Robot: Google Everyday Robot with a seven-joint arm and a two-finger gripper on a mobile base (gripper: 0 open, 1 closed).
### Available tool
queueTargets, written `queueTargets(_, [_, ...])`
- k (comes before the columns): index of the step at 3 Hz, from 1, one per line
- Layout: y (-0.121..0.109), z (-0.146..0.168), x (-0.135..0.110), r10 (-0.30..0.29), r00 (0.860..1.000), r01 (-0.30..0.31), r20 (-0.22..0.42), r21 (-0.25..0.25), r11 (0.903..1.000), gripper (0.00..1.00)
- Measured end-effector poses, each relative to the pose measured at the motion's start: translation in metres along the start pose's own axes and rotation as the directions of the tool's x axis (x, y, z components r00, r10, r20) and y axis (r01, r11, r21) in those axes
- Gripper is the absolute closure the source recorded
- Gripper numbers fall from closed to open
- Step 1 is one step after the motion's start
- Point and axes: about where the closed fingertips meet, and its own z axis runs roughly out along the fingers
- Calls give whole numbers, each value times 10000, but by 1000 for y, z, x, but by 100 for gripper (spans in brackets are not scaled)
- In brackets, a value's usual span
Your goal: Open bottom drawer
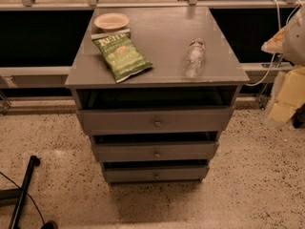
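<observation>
at the far left a black pole (21,190) slants over the speckled floor, clear of the cabinet. on the grey tabletop (162,27) a shallow bowl (112,21) sits at the back left, a green chip bag (121,55) lies just in front of it, and further right a clear bottle (194,57) lies on its side. below are three stacked grey drawer fronts. the bottom drawer (128,174) is the lowest and narrowest, close to the floor, with its small round knob (156,176) at centre, and it looks not yet pulled out. the tool (285,97) is a blurred pale shape at the right edge, beside the cabinet's upper part and well apart from that knob; whether it is wide or narrow i cannot tell. to do this well, i think it should drop low, line up square with the lowest knob rather than the two above, close around it, and pull straight back so the drawer neither jams nor drags the cabinet
</observation>
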Motion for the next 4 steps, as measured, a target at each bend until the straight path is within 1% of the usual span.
queueTargets(1, [0, 0, 0, 0, 10000, 0, 1, 0, 10000, 0])
queueTargets(2, [-5, 20, -2, 71, 9991, -69, 414, -53, 10000, 0])
queueTargets(3, [8, 97, -2, 26, 9871, 148, 1601, -1076, 9941, 0])
queueTargets(4, [57, 205, -3, 620, 9207, 393, 3853, -2497, 9675, 0])
